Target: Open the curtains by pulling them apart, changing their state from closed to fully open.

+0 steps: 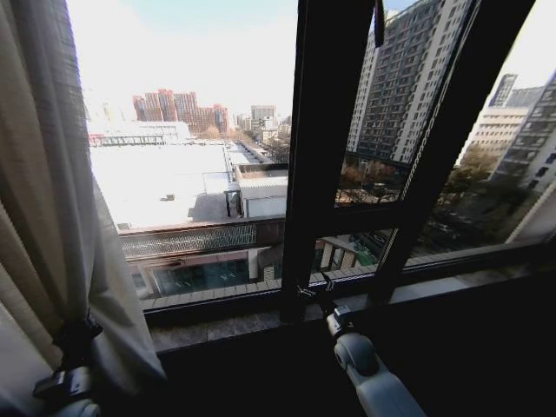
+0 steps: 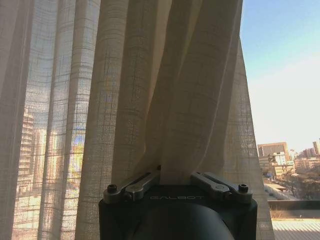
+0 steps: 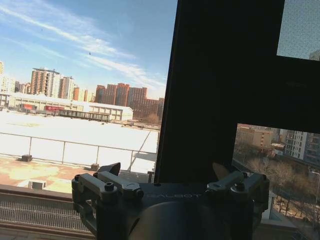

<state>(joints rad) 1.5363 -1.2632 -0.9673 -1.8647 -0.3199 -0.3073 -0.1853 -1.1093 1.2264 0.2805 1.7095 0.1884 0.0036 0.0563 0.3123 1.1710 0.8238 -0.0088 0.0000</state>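
One sheer white pleated curtain panel (image 1: 52, 200) is seen bunched at about nine o'clock of the head view, drawn clear of most of the glass; in the left wrist view its woven folds (image 2: 150, 100) are gathered into a narrow waist directly above the left gripper (image 2: 176, 175), whose fingers are clenched on the cloth; in the head view the same gripper (image 1: 74, 347) is placed at about seven o'clock, low on the panel, with the fabric pinched around it; the right gripper (image 1: 314, 291) is held at about six o'clock, close before the dark vertical window frame bar (image 1: 326, 156), and in the right wrist view its fingers (image 3: 117, 186) are spread apart with nothing between them, the bar (image 3: 215, 90) standing just beyond; a second panel cannot be made out on the right side, where bare glass and city buildings are shown; the step in hand is judged to be the drawing aside of the left panel, with the opening largely achieved; the next move is judged to call for the bunched cloth to be carried fully to the nine o'clock edge and released without the folds being dragged back.
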